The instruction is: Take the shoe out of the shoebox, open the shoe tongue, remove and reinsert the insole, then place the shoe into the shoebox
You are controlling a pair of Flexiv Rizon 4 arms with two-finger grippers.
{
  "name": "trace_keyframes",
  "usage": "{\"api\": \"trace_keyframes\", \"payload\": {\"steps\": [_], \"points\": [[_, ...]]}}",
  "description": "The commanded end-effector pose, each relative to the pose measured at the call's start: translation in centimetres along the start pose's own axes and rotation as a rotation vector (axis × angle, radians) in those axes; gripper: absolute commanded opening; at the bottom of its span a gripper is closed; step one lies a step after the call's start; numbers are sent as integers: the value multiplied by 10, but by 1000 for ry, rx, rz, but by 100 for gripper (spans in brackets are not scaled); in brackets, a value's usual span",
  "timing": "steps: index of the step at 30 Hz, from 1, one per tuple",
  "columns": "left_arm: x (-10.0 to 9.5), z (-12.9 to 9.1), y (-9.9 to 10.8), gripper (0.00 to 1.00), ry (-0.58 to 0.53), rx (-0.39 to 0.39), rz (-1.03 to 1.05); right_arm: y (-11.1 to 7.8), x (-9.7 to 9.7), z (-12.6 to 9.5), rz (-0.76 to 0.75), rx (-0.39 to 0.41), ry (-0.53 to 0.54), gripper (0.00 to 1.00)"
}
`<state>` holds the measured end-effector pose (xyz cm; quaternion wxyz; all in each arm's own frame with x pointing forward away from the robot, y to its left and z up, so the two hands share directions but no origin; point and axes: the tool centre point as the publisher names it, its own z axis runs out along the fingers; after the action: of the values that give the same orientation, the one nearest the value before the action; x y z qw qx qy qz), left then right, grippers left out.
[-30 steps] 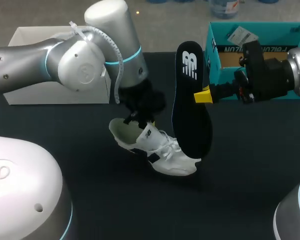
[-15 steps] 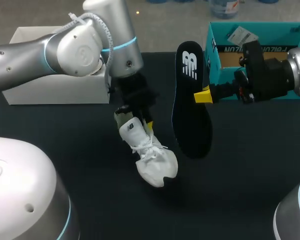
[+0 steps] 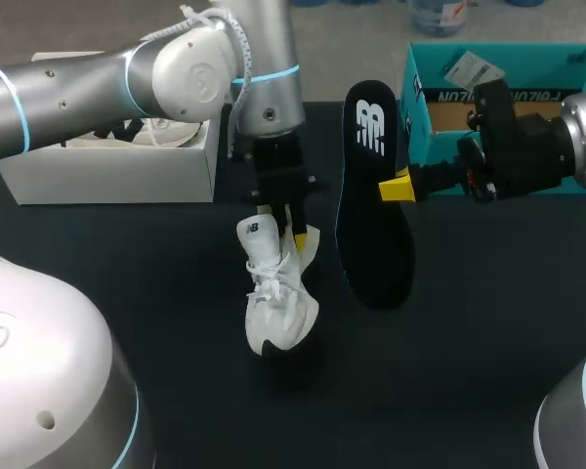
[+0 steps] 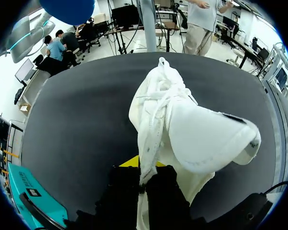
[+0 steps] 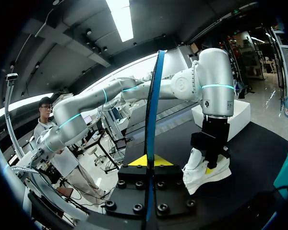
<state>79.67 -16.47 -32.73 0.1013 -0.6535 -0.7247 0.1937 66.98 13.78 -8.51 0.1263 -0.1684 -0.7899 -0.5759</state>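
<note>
A white shoe (image 3: 276,293) hangs toe-down over the black table, its toe close to the surface. My left gripper (image 3: 285,223) is shut on the side edge of its opening from above. In the left wrist view the shoe (image 4: 182,129) stretches out ahead of the gripper (image 4: 146,179), with laces and tongue showing. My right gripper (image 3: 398,186) is shut on the edge of the black insole (image 3: 371,205), held upright just right of the shoe. The right wrist view shows the insole (image 5: 151,139) edge-on between the yellow tips (image 5: 148,162), the shoe (image 5: 204,173) beyond. The teal shoebox (image 3: 527,68) stands open at the back right.
A white open box (image 3: 107,166) sits at the back left, partly behind my left arm, with something pale inside. The teal shoebox (image 4: 31,199) also shows beside the left gripper in its wrist view. Bare black tabletop (image 3: 449,371) lies in front.
My left arm has swung the shoe from lying tilted on its side to hanging toe-down, and its elbow has shifted right. The right arm and insole have stayed put.
</note>
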Motion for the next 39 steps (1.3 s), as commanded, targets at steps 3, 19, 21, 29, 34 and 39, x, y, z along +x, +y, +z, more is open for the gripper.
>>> {"api": "trace_keyframes", "payload": {"steps": [3, 19, 21, 29, 34, 39], "points": [[-5, 3, -2, 0, 2, -40, -42, 0, 0, 1, 1, 2, -1, 0], [-17, 29, 1, 0, 119, -16, 10, 0, 0, 1, 1, 2, -1, 0], [-17, 28, -3, 0, 132, -8, 36, 0, 0, 1, 1, 2, -1, 0], [-24, 44, -1, 0, 186, -3, 39, 0, 0, 1, 1, 2, -1, 0], [-25, 51, -4, 0, 209, 21, 58, 0, 0, 1, 1, 2, -1, 0], [-26, 52, -10, 78, 191, 27, 75, 0, 0, 1, 1, 2, -1, 0]]}}
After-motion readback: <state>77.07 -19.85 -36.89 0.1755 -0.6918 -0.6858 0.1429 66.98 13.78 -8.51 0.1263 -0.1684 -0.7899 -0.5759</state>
